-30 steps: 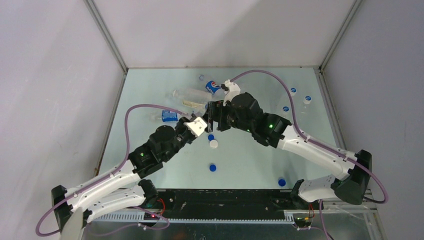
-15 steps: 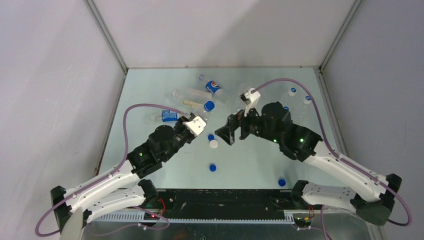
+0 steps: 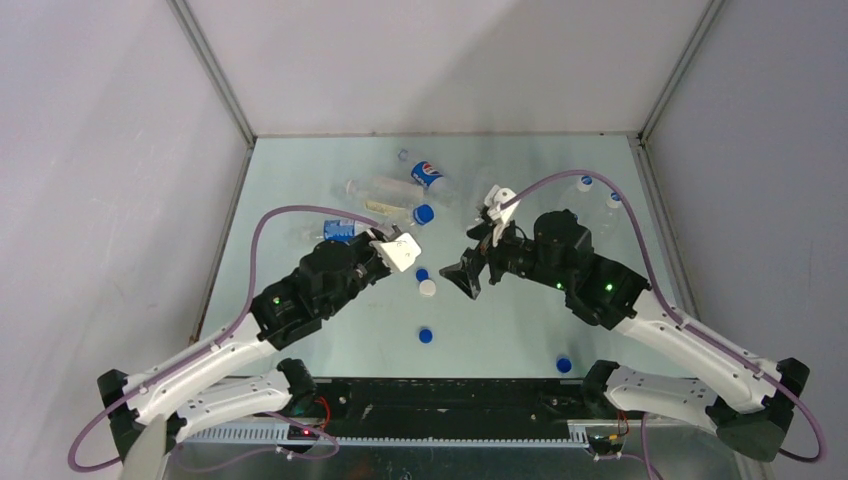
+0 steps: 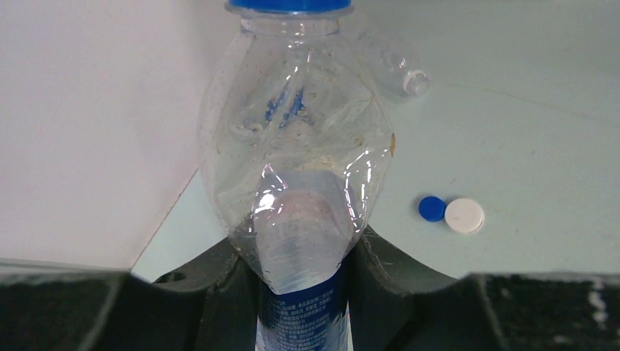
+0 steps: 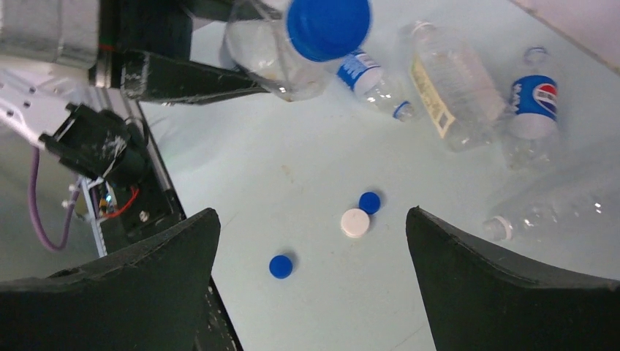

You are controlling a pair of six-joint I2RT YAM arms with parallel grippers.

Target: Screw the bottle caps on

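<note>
Nearest, a loose blue cap lies on the worktop. Further on, a white cap touches a second blue cap. The right claw hangs wide open over them, holding nothing, maybe ready to grab one. The left claw squeezes a bottle low down so it cannot spin. A top cap sits on its neck. Other bottles lie at the far end.

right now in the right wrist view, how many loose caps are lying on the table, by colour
loose blue caps: 2
loose white cap: 1
total: 3
not counted: the blue cap already on the held bottle
</note>
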